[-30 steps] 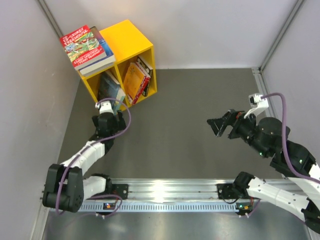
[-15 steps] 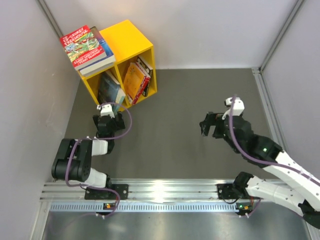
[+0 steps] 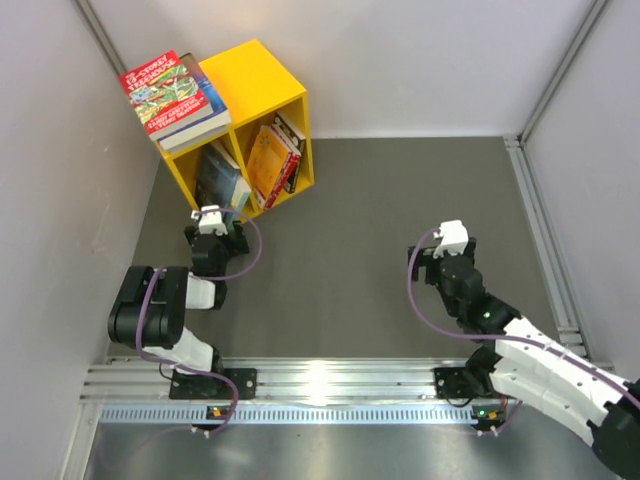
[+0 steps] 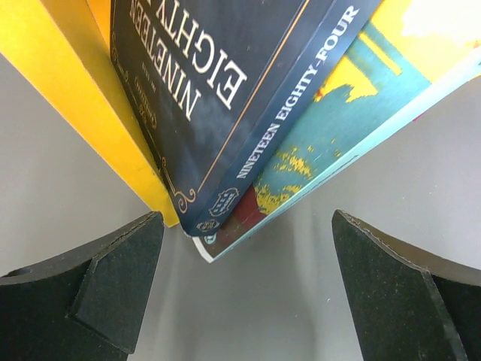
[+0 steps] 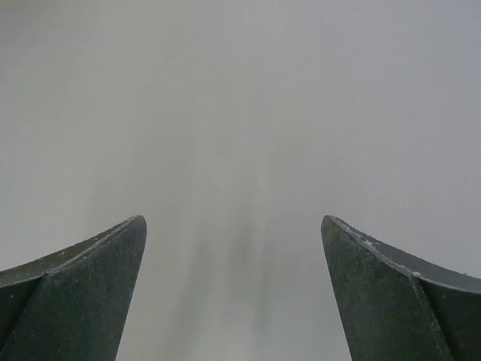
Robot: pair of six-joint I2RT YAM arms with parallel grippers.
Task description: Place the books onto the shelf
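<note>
Yellow shelf point(image 3: 255, 75) unmoved; left claw point(image 4: 248, 224) and right claw point(image 5: 233, 219) have pulled back.

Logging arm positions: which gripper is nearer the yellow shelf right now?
Left. The left gripper sits open just in front of the left compartment of the yellow shelf, facing its leaning books. The right gripper, also open, hangs far away over the table's right half.

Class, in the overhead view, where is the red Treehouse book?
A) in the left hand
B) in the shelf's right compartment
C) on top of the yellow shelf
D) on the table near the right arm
C: the red Treehouse book lies atop the yellow shelf, outside both compartments.
</note>
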